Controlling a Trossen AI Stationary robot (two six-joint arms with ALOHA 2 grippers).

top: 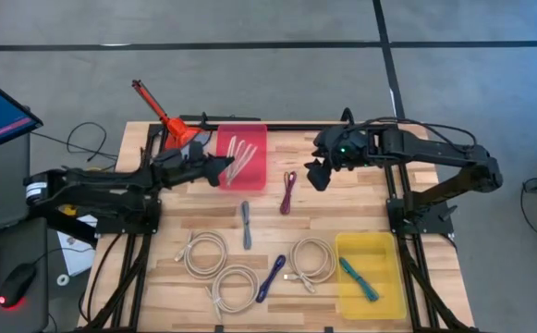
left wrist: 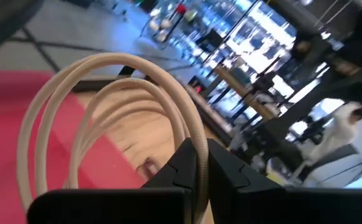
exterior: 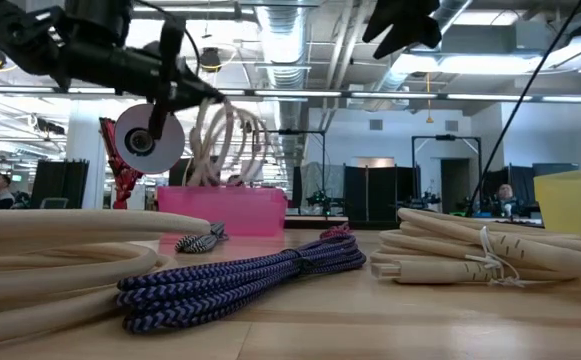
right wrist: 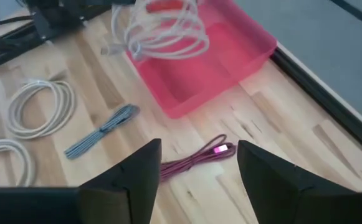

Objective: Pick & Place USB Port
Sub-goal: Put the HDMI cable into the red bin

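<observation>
Cream coiled USB cable, looped, hangs upright above the pink bin at the tabletop's 12 o'clock, pinched by the closed left tool. Maroon bundled cable lies flat at the bin's 3 o'clock. Teal cable lies in the yellow bin at 5 o'clock.

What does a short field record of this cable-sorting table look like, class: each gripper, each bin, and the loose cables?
left gripper: shut on white cable, held above pink bin
right gripper: open, empty, above maroon cable
yellow bin: holds teal cable
loose on table: grey cable, purple cable, three white coils
</observation>
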